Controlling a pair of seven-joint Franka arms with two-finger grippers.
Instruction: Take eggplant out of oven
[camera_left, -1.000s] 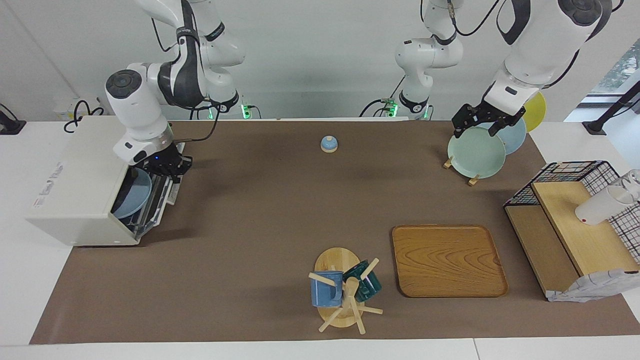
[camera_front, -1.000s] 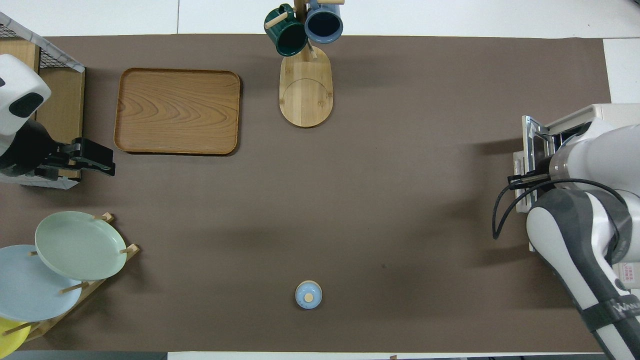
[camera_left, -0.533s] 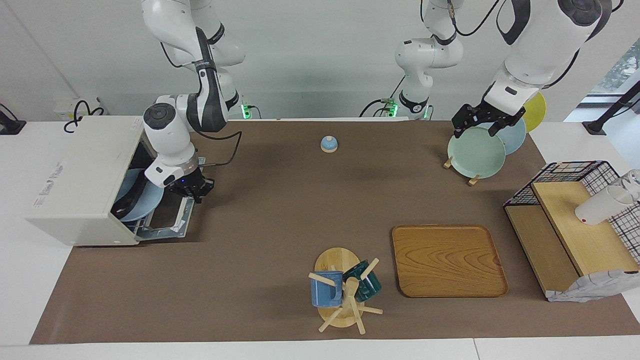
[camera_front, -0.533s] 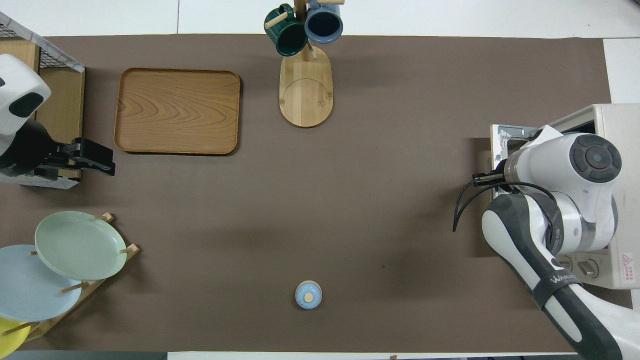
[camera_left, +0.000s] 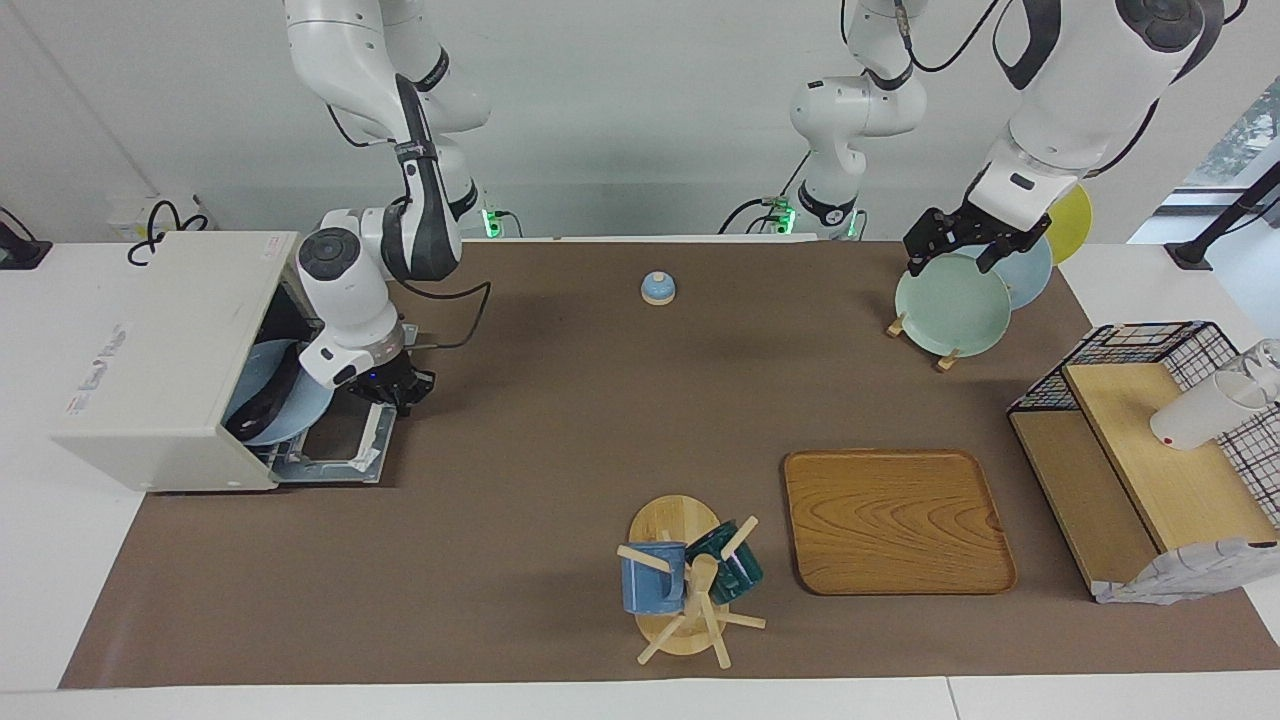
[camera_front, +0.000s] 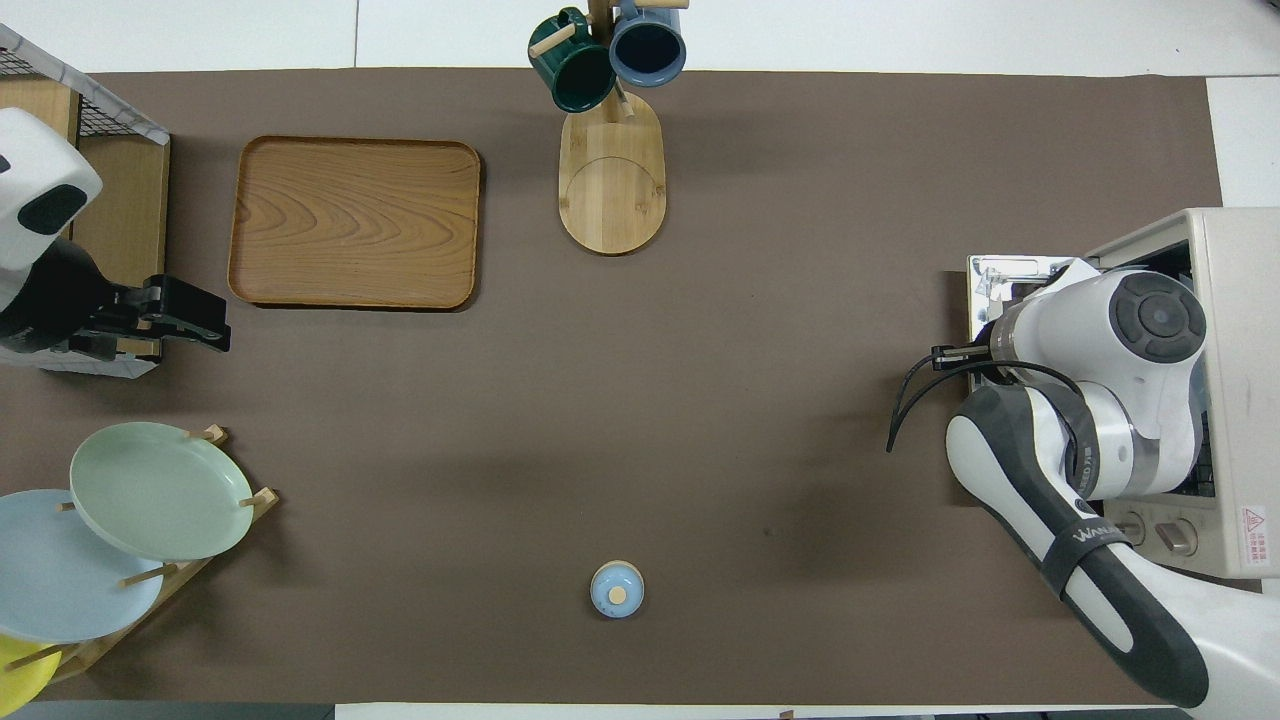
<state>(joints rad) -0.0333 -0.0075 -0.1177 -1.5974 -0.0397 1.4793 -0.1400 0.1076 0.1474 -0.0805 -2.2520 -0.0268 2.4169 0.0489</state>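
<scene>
The off-white oven (camera_left: 160, 350) stands at the right arm's end of the table, and its top also shows in the overhead view (camera_front: 1235, 300). Its glass door (camera_left: 340, 440) lies dropped flat on the mat. Inside, a light blue plate (camera_left: 290, 395) leans on the rack with the dark, slim eggplant (camera_left: 264, 405) lying on it. My right gripper (camera_left: 395, 390) is at the door's handle edge, shut on nothing. In the overhead view the right arm covers that gripper and the eggplant. My left gripper (camera_left: 950, 262) waits open and empty in the air over the plate rack.
A plate rack (camera_left: 950, 305) with green, blue and yellow plates stands toward the left arm's end. A wire shelf (camera_left: 1140, 450) holds a white cup (camera_left: 1200, 415). A wooden tray (camera_left: 895, 520), a mug tree (camera_left: 690, 580) and a small blue bell (camera_left: 657, 288) sit on the brown mat.
My right gripper has swung down and away from the oven. The door went from partly open to flat open. The left arm has not moved.
</scene>
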